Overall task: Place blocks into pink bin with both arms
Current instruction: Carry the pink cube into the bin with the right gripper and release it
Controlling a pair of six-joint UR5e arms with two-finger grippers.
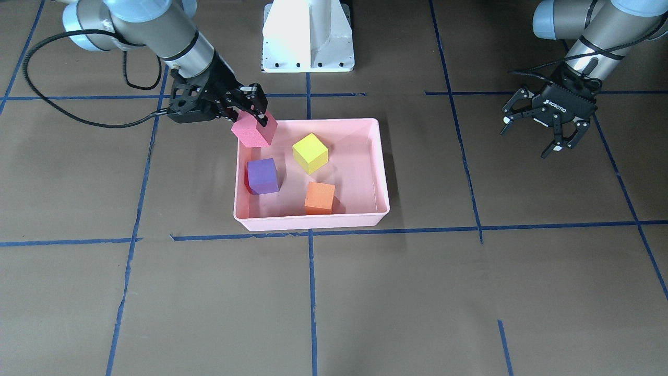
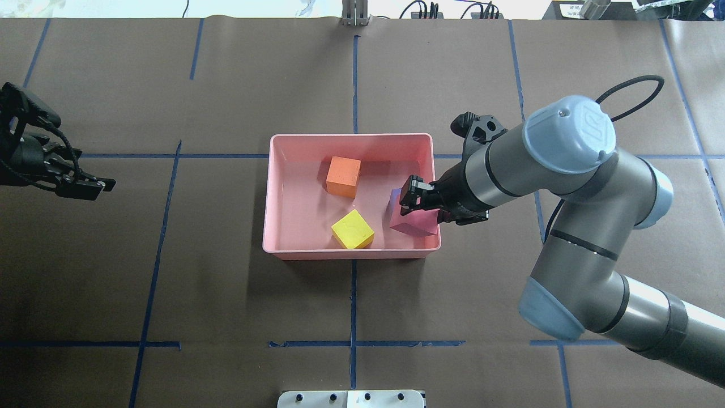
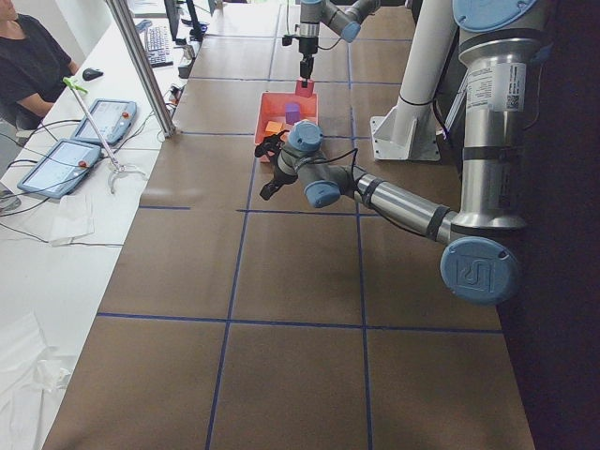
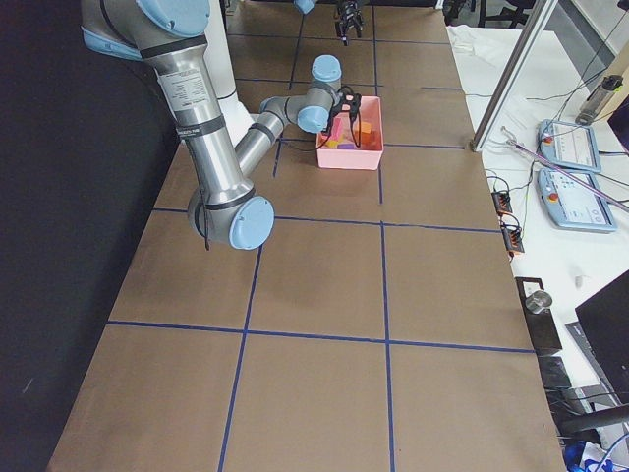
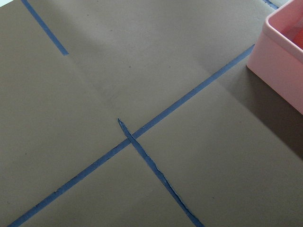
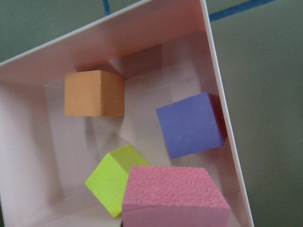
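The pink bin sits mid-table and holds the purple block, the yellow-green block and the orange block. My right gripper is shut on the pink-red block and holds it tilted, just above the bin's corner on the robot's side, over the purple block. The right wrist view shows the pink-red block above the purple, yellow-green and orange blocks. My left gripper is open and empty, well off to the bin's side.
The white pedestal stands behind the bin on the robot's side. Blue tape lines cross the brown table. The left wrist view shows bare table and one bin corner. An operator's desk with tablets lies beyond the far edge.
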